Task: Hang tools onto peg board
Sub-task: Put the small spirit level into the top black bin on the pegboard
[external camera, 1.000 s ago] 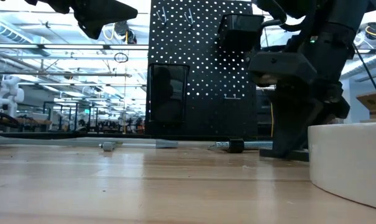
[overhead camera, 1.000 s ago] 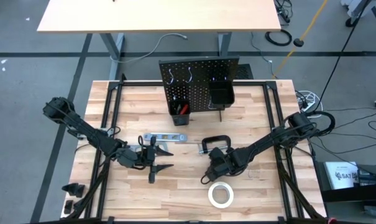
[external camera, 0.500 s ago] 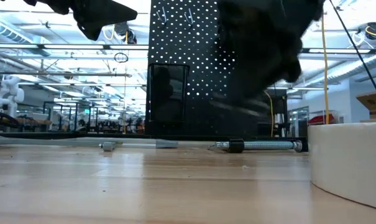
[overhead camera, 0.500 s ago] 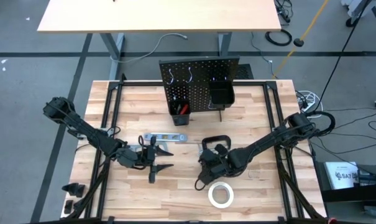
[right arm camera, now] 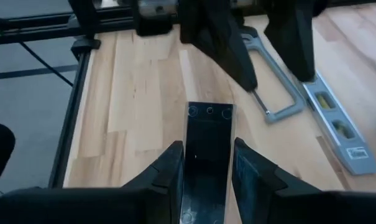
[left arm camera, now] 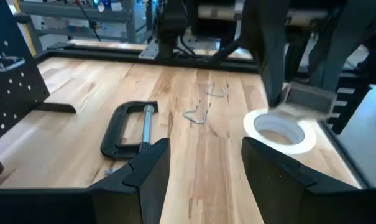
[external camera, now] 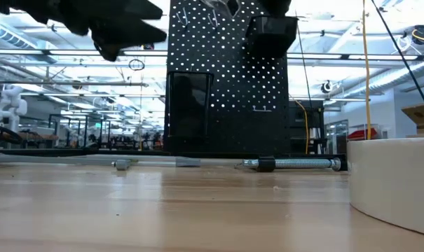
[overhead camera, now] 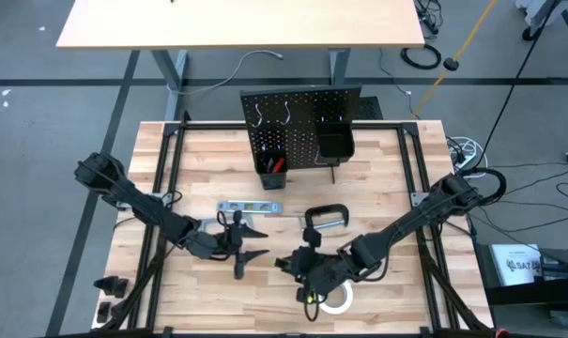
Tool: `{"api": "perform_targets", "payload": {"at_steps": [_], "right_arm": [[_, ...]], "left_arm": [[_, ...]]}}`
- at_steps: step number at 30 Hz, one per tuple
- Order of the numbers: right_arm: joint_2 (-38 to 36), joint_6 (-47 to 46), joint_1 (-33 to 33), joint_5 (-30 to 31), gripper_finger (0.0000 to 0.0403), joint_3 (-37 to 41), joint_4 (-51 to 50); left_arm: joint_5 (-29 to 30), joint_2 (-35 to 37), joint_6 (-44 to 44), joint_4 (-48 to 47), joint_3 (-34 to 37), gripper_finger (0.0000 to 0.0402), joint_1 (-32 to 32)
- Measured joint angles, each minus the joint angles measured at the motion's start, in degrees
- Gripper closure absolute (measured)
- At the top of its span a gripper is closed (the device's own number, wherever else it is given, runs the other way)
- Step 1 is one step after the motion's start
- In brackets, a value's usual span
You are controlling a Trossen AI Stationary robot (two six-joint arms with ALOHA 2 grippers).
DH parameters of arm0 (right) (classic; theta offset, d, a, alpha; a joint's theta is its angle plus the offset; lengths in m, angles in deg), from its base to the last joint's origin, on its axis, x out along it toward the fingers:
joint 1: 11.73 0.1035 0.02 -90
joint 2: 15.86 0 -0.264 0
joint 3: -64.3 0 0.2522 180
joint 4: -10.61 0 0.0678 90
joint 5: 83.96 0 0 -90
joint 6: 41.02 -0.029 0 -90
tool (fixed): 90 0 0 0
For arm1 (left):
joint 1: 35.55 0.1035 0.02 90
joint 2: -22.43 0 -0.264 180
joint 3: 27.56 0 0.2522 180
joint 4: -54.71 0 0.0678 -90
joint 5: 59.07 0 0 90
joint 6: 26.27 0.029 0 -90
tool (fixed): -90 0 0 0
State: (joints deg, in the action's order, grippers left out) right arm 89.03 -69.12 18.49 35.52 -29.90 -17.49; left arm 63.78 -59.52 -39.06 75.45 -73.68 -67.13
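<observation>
Toward the worktop's (overhead camera: 199, 150) front edge: right hand (overhead camera: 298, 268), raised clear of the wood and clenched on a flat black strip (right arm camera: 206, 140) with three small holes at its far end, right beside one white tape roll (overhead camera: 340, 302), its wrist partly over the roll. Just to that hand's left: left hand (overhead camera: 251, 242), released, fingers spread with nothing between them, poised over one grey hacksaw (right arm camera: 278, 93) flat on the wood. Beside the hacksaw, toward the back: one silver level (overhead camera: 250, 207), flat, with a small label at one end, writing too small to read. To the level's right, between it and the right arm: one black C-clamp (overhead camera: 326, 217), flat, screw pointing left. Near the clamp and roll: two small silver wire bits (left arm camera: 196, 116), loose on the wood, close together but apart. At the back edge: one black peg board (overhead camera: 300, 117), upright, with two silver hooks (overhead camera: 258, 115) side by side near its top, both bare, and two black bins, left bin (overhead camera: 270, 161) lower and holding a red-handled tool (overhead camera: 277, 165), right bin (overhead camera: 333, 144) higher, contents not visible. On the floor to the right of the worktop: one dark box (overhead camera: 516, 266) with a white label, lettering not legible.
</observation>
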Motion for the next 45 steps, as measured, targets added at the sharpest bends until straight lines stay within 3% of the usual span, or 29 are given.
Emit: {"api": "perform_targets", "payload": {"at_steps": [10,17,23,37,45], "right_arm": [[0.0,0.3,0.2,1.1,0.0308,0.0,-2.6],[-1.0,-1.0,-0.2,7.4,0.0308,0.0,-7.7],[-4.6,-0.8,-0.1,11.5,0.0308,0.0,-8.8],[-19.4,4.6,-2.3,17.8,0.0308,0.0,-13.0],[-28.6,9.4,-8.1,20.3,0.0308,-0.1,-12.9]], "left_arm": [[-1.1,-1.2,0.0,3.5,0.0,0.0198,0.3],[-5.5,-1.1,5.8,17.8,0.0,0.0198,0.2],[-4.2,1.2,12.0,18.6,-0.3,0.0198,1.2],[-4.4,3.5,13.3,14.9,-1.9,0.0198,3.1],[-4.4,3.5,13.2,14.4,-1.9,0.0198,3.1]]}}
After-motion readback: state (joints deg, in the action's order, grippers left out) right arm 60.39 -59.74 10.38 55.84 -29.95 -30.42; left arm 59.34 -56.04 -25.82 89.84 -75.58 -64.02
